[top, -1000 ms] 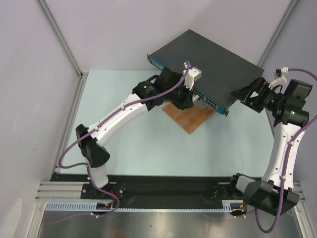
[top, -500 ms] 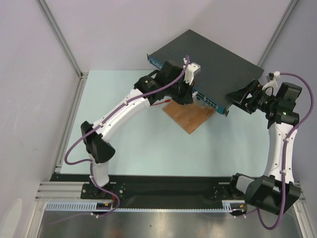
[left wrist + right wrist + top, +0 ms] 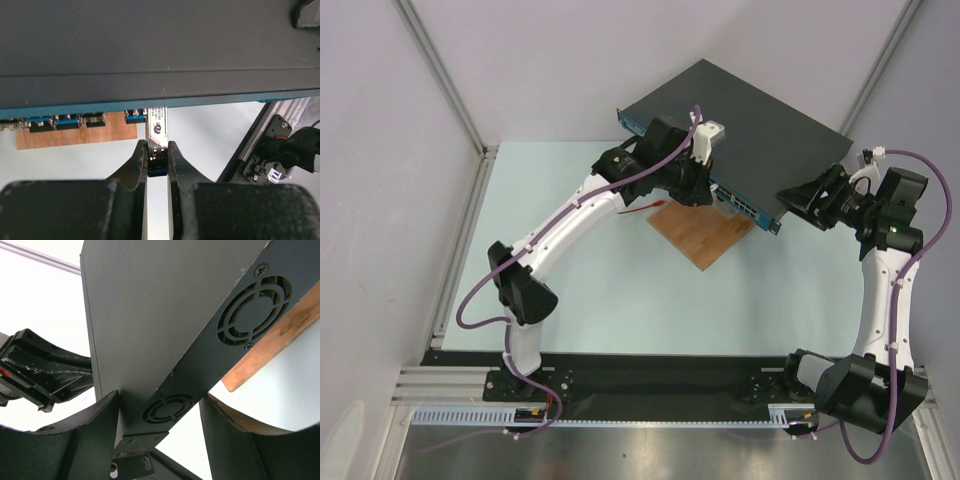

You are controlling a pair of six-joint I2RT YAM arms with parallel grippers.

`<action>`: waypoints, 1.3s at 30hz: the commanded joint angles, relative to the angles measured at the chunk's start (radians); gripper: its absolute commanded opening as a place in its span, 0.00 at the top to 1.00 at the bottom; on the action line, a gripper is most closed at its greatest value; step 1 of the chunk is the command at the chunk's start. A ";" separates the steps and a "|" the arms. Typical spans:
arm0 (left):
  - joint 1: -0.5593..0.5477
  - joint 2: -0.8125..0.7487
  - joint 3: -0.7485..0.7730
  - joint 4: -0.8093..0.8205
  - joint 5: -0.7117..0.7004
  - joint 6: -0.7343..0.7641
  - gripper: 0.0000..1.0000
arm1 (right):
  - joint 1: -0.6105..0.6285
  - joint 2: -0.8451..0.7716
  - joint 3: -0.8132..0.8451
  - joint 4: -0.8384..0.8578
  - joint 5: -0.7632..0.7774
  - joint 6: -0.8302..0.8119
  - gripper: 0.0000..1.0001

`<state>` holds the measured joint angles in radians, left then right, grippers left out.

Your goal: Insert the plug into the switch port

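The switch point(image 3: 740, 115) is a flat dark grey box with a blue port strip point(image 3: 735, 200), and it is held tilted well above a wooden board. My left gripper point(image 3: 705, 188) is at the strip. In the left wrist view it point(image 3: 157, 159) is shut on the plug point(image 3: 156, 132), a slim silver module. The plug's tip sits at the edge of the strip, beside a row of ports point(image 3: 65, 121). My right gripper point(image 3: 798, 200) straddles the switch's right front corner. In the right wrist view its fingers point(image 3: 95, 440) press the top and underside of the switch point(image 3: 150, 315).
The brown wooden board point(image 3: 705, 235) lies under the switch's front edge and also shows in the left wrist view point(image 3: 75, 136). A thin red wire point(image 3: 638, 210) lies by the board. Frame rails point(image 3: 445, 75) and walls close in the back and sides.
My left gripper has moved slightly toward the switch front with the plug, closer to the ports. My right gripper has closed on the switch's corner.
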<state>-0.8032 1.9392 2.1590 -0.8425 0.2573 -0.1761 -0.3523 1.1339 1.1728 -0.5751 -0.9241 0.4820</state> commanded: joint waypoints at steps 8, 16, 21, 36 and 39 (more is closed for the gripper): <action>0.029 0.056 0.142 0.063 0.023 -0.045 1.00 | 0.062 -0.010 -0.004 0.031 -0.009 -0.105 0.73; 0.029 0.109 0.220 0.118 0.028 -0.074 0.98 | 0.079 -0.014 -0.005 0.008 0.001 -0.137 0.77; 0.030 0.103 0.207 0.114 0.022 -0.047 0.76 | 0.084 -0.013 0.001 0.004 0.011 -0.148 0.78; 0.068 -0.197 -0.128 0.037 -0.030 0.113 0.48 | 0.032 0.027 0.044 -0.022 -0.018 -0.129 0.85; 0.068 -0.224 -0.185 0.059 -0.001 0.128 0.58 | 0.033 0.035 0.047 -0.025 -0.013 -0.129 0.85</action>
<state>-0.7422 1.7660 2.0159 -0.8207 0.2401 -0.0940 -0.3450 1.1477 1.1954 -0.6197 -0.9176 0.4473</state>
